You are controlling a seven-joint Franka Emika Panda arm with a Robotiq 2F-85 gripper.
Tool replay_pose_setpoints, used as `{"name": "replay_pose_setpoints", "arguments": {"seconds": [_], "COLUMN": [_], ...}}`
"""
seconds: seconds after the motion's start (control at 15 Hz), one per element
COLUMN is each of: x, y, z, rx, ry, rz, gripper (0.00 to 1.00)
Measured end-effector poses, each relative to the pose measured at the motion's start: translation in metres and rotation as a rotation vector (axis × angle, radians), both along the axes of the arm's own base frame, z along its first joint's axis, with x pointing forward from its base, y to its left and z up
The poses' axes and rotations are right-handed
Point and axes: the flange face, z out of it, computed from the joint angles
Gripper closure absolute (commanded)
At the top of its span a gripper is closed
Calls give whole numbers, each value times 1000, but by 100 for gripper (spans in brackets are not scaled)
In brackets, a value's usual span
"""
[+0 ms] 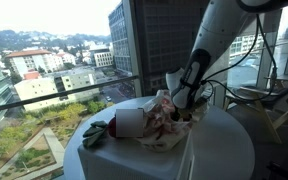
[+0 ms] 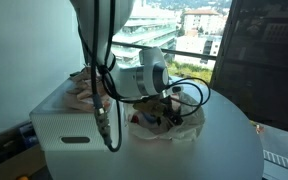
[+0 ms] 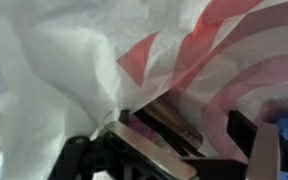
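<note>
A crumpled white plastic bag with red stripes point(image 1: 162, 128) lies on a round white table point(image 1: 224, 150); it also shows in an exterior view point(image 2: 166, 132) and fills the wrist view point(image 3: 104, 60). My gripper point(image 1: 185, 104) reaches down into the bag's mouth and shows side-on in an exterior view point(image 2: 174, 98). In the wrist view the gripper point(image 3: 189, 145) has its fingers apart, with bag film and a dark brownish tube-like thing point(image 3: 169, 125) between them. A pinkish item lies beside the tube. What else the bag holds is only partly hidden; a blue item shows at the right of the wrist view.
A white square thing and a dark green crumpled thing point(image 1: 96, 130) lie by the bag. A white box point(image 2: 64, 125) stands at the table's side. Large windows and a railing stand behind. Cables point(image 2: 104, 120) hang from the arm.
</note>
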Motion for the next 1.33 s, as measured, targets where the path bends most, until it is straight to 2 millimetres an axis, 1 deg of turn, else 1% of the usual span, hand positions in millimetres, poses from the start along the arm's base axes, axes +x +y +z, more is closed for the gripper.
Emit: {"name": "replay_pose_setpoints", "arguments": {"seconds": [0.27,0.53,1.0,1.27,1.33], "x": [0,-1,4,7,7], "y": [-6,-4,-4,-3,-3], "z": [-2,-6,-15,-24,-27], "rx": [-8,-10,-22,-27,-27], "ry": [-1,6,27,45,50], "rz": [16,22,80,121,128], "gripper": [0,0,0,0,25]}}
